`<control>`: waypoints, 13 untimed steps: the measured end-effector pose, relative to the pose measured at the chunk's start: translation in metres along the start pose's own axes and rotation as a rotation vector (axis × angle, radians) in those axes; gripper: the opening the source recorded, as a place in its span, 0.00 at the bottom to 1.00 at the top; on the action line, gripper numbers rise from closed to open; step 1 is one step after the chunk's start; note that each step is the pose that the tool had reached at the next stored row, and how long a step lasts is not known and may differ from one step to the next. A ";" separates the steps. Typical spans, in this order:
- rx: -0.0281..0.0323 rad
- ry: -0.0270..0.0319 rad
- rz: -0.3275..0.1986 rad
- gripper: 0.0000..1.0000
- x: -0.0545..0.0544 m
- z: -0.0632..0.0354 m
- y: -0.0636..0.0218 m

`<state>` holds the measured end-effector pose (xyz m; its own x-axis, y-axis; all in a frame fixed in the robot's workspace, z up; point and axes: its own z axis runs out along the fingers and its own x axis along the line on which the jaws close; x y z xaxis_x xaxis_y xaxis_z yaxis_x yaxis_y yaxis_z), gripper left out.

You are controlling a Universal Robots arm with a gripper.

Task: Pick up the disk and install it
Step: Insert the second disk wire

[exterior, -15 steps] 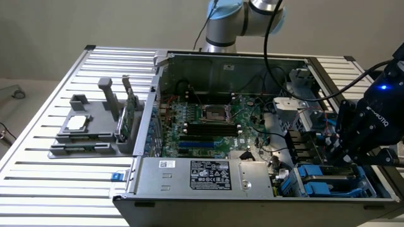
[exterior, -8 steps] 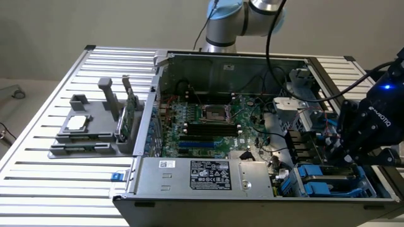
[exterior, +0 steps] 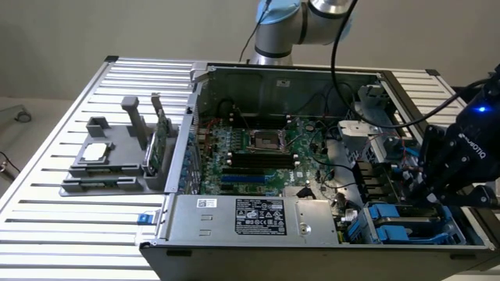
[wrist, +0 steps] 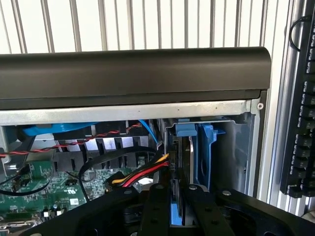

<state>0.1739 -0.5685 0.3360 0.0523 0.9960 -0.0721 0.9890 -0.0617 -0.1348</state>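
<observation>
- The gripper [exterior: 429, 190] hangs inside the open computer case [exterior: 234, 246], at the drive bay [exterior: 414, 225] in the case's front corner on the exterior view's right, beside the power supply [exterior: 258, 215].
- In the wrist view, the two black fingers [wrist: 157, 209] stand close together on a thin blue-edged slab set on edge between them. I judge this to be the disk [wrist: 175, 212] in its blue carrier, so the jaws are narrow and clamped on it.
- The disk stands just over the bay, in line with the upright blue carrier rails [wrist: 204, 152] against the case's front wall. How deep it sits in the slot cannot be told.
- To do this step well, keep the disk parallel to the bay's rails. A small tilt would likely jam the carrier against the metal guides.
- The red, yellow and black cable bundle [wrist: 142, 172] runs just beside the slot, on the motherboard [exterior: 258, 152] side. It should be kept from getting pinched under the carrier.
- Pressing should be straight along the slot and gentle, with the grip held firm so the thin drive cannot twist.
- The grey holder [exterior: 105, 164] with the green card [exterior: 161, 140] sits on the table outside the case, well apart from this work.
</observation>
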 end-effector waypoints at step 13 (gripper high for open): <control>0.0019 0.0024 0.021 0.17 -0.003 0.0030 0.0005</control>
<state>0.1739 -0.5712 0.3332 0.0734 0.9947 -0.0726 0.9874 -0.0828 -0.1351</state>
